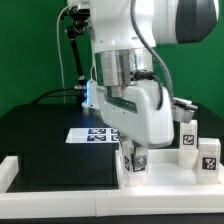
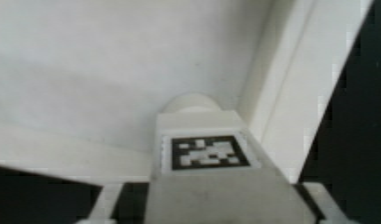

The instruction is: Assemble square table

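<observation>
Tagged leg block gripped in end effector; tabletop slab beneath.

You are looking at a glossy white arm with rounded shells and a dark grey joint cap at its one-o'clock end. Below the shells sits a ribbed silver metal collar. A thin cable loops along the collar's three-o'clock side. The boxy white hand beneath ends in a gripper with pale fingers. At the arm's nine o'clock stands a black stalk.
</observation>
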Controlling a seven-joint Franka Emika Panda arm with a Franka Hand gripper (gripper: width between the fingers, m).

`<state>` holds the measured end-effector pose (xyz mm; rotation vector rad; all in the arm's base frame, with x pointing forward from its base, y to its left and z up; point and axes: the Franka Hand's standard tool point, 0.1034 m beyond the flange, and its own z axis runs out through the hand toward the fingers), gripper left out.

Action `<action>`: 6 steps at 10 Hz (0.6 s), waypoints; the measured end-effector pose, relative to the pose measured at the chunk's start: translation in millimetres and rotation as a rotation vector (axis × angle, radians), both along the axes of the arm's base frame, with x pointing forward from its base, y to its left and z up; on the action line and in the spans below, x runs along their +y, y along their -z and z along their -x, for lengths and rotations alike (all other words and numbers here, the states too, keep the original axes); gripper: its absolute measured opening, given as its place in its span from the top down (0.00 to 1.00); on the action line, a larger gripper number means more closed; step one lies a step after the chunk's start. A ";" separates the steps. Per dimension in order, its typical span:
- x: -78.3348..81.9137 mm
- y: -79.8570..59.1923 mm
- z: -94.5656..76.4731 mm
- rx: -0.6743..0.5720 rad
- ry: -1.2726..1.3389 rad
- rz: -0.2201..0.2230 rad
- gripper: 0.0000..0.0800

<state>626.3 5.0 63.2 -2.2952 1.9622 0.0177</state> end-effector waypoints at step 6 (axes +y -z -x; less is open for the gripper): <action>-1.7 1.5 0.6 0.050 0.474 -0.071 0.64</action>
